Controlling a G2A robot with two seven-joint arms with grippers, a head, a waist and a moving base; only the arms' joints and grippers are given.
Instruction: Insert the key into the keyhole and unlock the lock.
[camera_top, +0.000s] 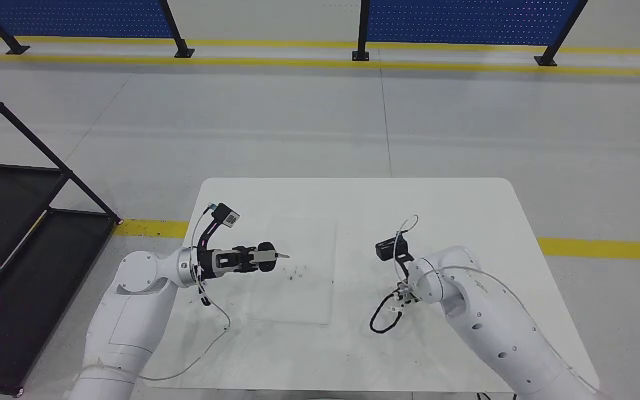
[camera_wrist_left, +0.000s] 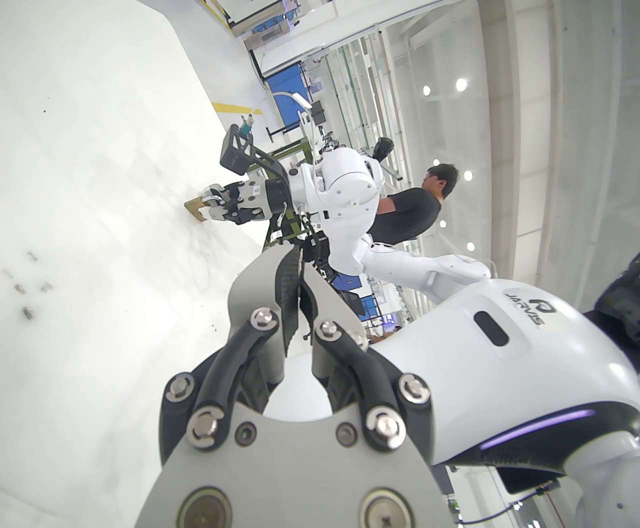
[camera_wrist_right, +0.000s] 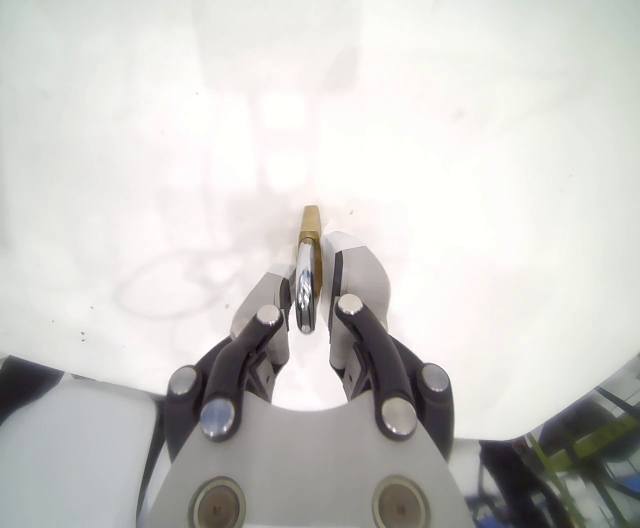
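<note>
My right hand (camera_wrist_right: 312, 257) clamps the lock (camera_wrist_right: 311, 222) by its shackle (camera_wrist_right: 305, 295); from above, the key (camera_top: 284, 256) pokes from my tightly closed left hand (camera_top: 268, 256).

The key (camera_top: 284, 256) is a thin sliver past the tip of the left gripper (camera_wrist_left: 299, 265), too small to tell its shape; the closed pads (camera_wrist_left: 289, 295) hide the rest. The fingers (camera_wrist_right: 360, 270) of the right gripper (camera_wrist_right: 309, 250) close on the shackle and leave most of the brass body of the lock (camera_wrist_right: 311, 220) uncovered, its keyhole hidden; from above, that arm's wrist covers both
</note>
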